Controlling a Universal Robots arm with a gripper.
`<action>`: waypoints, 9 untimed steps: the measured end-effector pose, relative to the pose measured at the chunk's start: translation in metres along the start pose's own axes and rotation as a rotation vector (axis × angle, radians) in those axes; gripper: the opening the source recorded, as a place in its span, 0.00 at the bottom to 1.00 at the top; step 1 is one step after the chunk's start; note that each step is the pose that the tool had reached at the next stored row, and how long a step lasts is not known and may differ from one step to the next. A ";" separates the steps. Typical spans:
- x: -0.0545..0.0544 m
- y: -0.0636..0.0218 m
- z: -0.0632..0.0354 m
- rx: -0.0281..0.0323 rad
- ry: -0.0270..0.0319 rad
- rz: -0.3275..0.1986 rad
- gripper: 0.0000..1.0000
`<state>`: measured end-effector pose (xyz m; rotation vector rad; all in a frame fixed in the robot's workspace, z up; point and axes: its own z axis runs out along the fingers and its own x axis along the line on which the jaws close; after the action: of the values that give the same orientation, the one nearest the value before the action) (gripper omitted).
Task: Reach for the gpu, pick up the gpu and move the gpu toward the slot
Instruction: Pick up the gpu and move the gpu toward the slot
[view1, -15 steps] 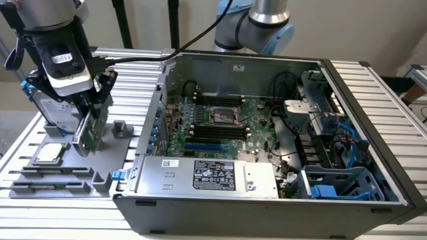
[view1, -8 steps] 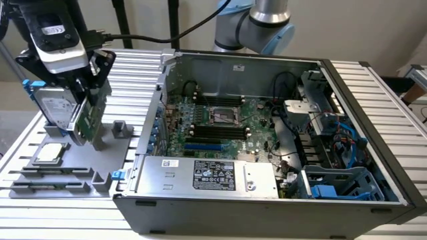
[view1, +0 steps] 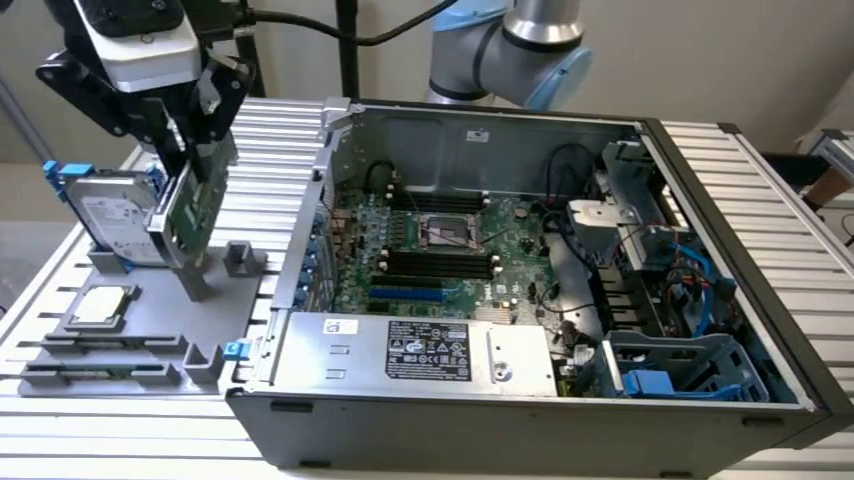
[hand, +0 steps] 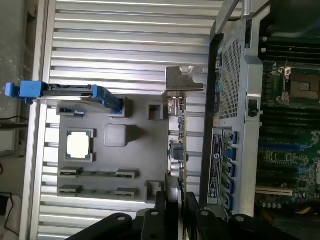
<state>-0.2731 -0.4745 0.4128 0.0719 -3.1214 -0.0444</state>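
The hand (view1: 187, 125) pinches the gpu (view1: 198, 205) by its upper edge, the card hanging upright above the grey parts holder (view1: 200, 320), just beside the blue-framed hard drive (view1: 114, 215) standing in that holder. The open computer case (view1: 534, 300) lies on the holder's far side from the drive. The likely risks: the narrow edge grip lets the card swing or slip (its metal bracket (hand: 184, 82) adds weight at one end), or the bracket clips the case wall on the way across.
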 end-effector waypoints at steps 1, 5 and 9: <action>-0.004 -0.0006 -0.0048 -0.0015 0.0003 0.000 0.27; -0.022 -0.0025 -0.0211 -0.0068 0.0017 0.000 0.27; -0.040 -0.0036 -0.0314 -0.0155 0.0027 0.000 0.27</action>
<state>-0.2323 -0.4772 0.4434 0.0721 -3.1179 -0.0685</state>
